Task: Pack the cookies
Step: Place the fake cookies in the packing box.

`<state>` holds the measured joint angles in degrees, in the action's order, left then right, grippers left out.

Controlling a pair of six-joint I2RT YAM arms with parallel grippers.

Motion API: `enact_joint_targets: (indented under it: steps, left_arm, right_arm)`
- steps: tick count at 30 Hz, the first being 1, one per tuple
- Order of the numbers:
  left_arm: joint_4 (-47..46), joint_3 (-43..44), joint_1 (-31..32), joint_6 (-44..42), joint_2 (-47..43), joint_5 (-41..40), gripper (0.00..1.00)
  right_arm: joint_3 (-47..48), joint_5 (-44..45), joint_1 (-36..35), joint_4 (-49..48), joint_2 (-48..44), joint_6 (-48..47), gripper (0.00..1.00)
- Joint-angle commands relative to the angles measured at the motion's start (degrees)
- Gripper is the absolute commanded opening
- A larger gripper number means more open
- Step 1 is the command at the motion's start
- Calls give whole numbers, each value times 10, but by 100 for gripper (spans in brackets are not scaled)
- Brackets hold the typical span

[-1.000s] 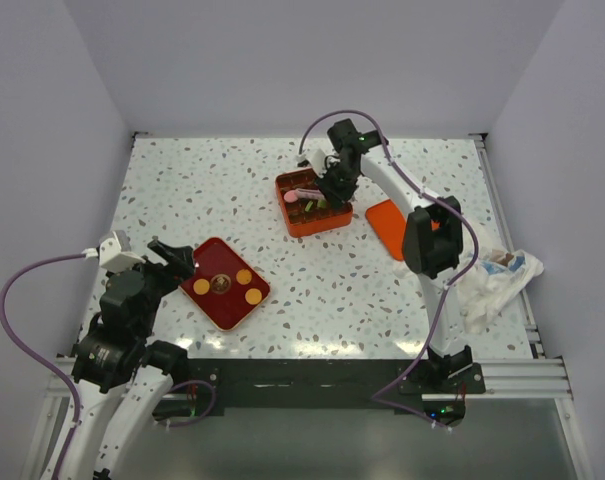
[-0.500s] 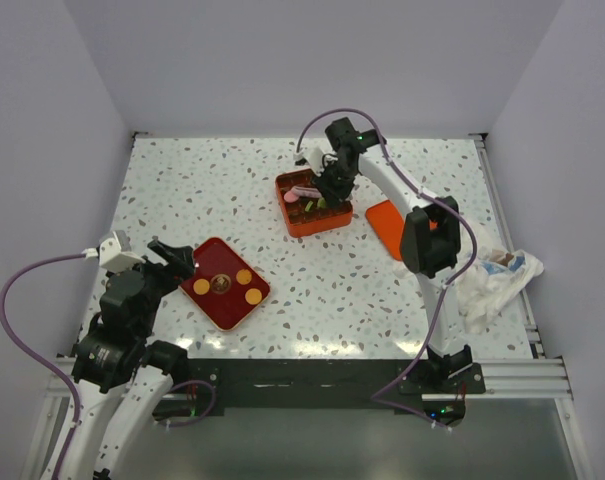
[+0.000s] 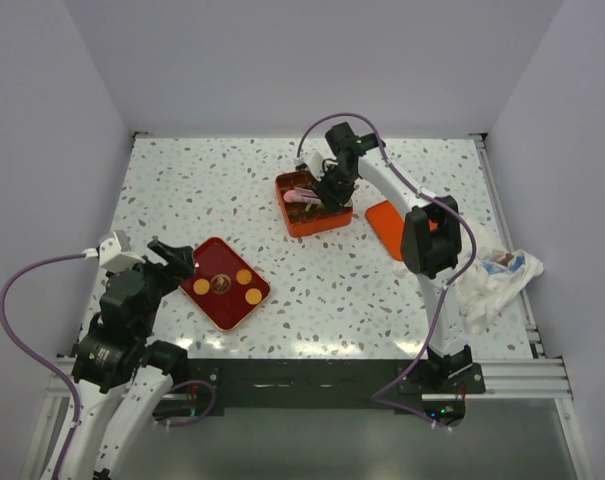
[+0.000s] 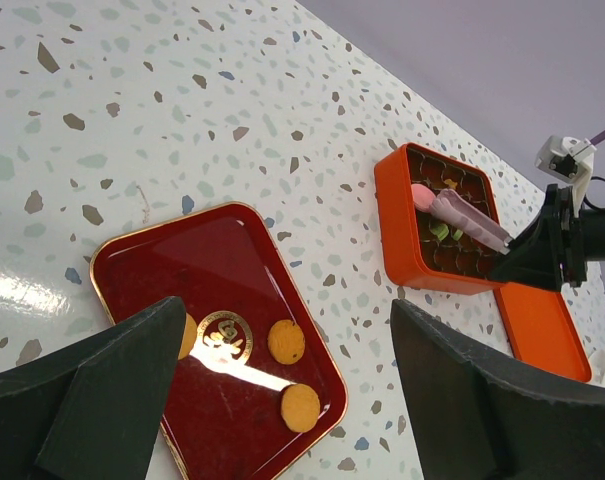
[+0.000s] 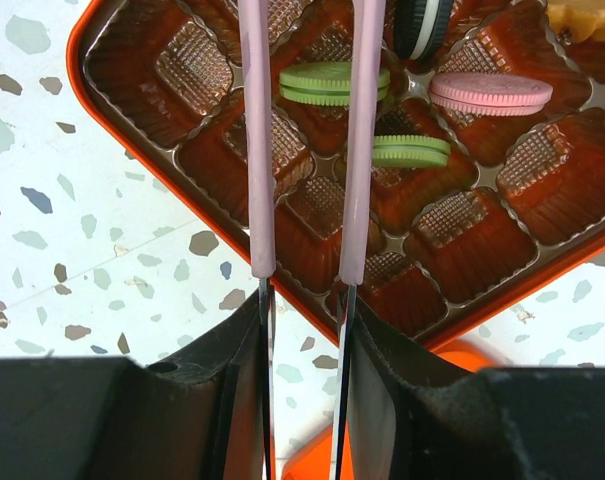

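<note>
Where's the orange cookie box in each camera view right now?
Top external: orange cookie box at centre, towards the far edge.
Left wrist: box right of centre, upper half.
Right wrist: box fills the upper frame.
Shared landmark: pink tongs reaching into the box, in all three.

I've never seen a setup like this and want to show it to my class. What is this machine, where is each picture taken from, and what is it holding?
Two robot arms are bolted to a table's near edge. One camera looks down from above; the others ride on each wrist. The left fingers stand open, empty, near a red tray bearing three orange cookies. The right fingers grip pink tongs over an orange box holding green cookies and a pink cookie. Its lid lies beside it.
</note>
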<state>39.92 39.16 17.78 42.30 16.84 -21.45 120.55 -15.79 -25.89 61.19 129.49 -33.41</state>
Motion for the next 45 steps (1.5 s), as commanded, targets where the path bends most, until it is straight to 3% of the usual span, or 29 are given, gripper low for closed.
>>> enact_joint_targets:
  steps: [1,14,45]
  left_arm:
    - [-15,6,2,-7,-3,-7,89]
    - [-15,5,2,-9,-3,-5,89]
    - [-25,9,2,-12,10,-1,89]
  right_arm:
    - [4,-6,0,-16,-44,8,34]
    - [7,8,3,-20,-47,9,41]
    - [25,6,3,-12,-6,7,43]
